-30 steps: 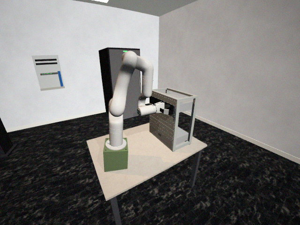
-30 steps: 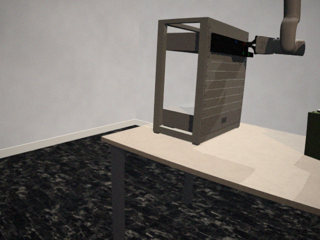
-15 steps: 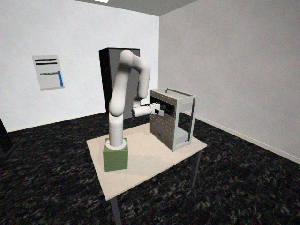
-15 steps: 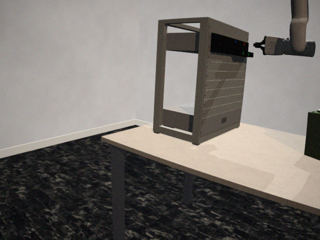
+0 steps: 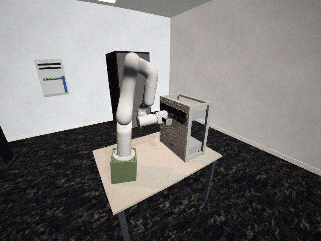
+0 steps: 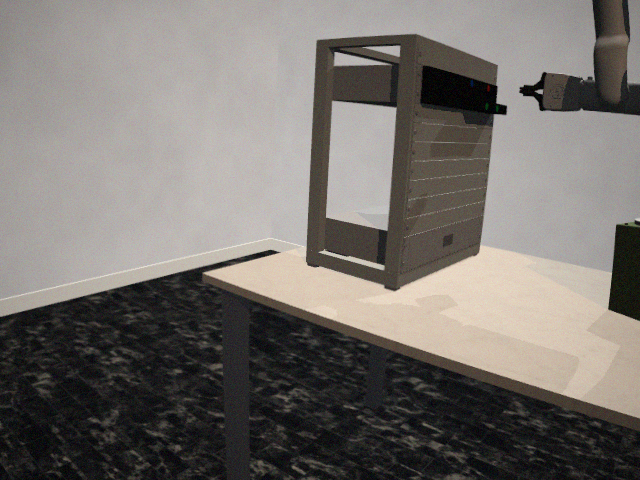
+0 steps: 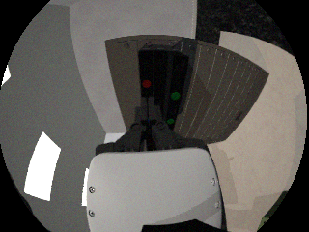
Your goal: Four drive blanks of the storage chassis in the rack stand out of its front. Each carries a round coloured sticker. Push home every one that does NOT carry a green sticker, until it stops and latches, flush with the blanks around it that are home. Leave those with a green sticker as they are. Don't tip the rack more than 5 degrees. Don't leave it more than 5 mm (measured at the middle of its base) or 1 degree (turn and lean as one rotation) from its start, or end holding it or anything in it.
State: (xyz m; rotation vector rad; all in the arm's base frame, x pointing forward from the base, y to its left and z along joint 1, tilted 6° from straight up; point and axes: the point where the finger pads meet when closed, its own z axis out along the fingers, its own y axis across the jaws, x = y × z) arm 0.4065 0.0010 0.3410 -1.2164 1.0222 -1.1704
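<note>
The grey rack (image 5: 174, 138) (image 6: 320, 155) stands on the table (image 5: 155, 178) (image 6: 491, 320). The black storage chassis (image 5: 178, 115) (image 6: 449, 90) (image 7: 161, 72) sits near its top. On its front I see a blue sticker (image 5: 172, 110) (image 6: 472, 82), a red sticker (image 5: 180, 113) (image 6: 488, 87) (image 7: 147, 83) and two green stickers (image 6: 487, 106) (image 7: 176, 96) (image 7: 170, 120). One green-stickered blank (image 6: 498, 109) stands out of the front. My gripper (image 5: 170, 120) (image 6: 523, 90) (image 7: 147, 104) is shut and empty. It hangs level with the chassis, a short gap in front of it, touching nothing.
The arm's green base block (image 5: 124, 169) (image 6: 626, 268) stands at the table's other end. A dark cabinet (image 5: 114, 78) stands behind the arm. The rack's lower front is covered by grey panels (image 6: 444, 180). The table edge lies close behind the rack.
</note>
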